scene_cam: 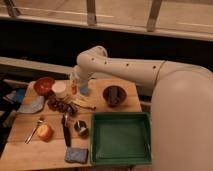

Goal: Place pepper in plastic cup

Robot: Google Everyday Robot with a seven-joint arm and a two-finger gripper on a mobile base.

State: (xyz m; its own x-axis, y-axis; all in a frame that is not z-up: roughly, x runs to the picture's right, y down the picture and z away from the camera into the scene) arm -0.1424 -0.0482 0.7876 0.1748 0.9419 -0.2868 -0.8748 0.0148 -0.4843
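Observation:
My gripper [76, 82] hangs from the white arm over the back middle of the wooden table [20, 145]. It is shut on the slim orange-red pepper [74, 90], which hangs nearly upright below it. The small blue-grey plastic cup [84, 91] stands just to the right of the pepper, partly hidden by the wrist. The pepper's tip is at about the height of the cup's rim and beside the cup, not inside it.
A white cup [60, 89] and a red bowl [44, 85] stand to the left. A dark bowl [114, 95] is to the right and a green tray [120, 139] at the front right. A metal cup [81, 128], a black-handled utensil [66, 132], a round yellow-orange fruit [45, 131], a blue sponge [76, 155] and dark grapes [57, 105] lie in front.

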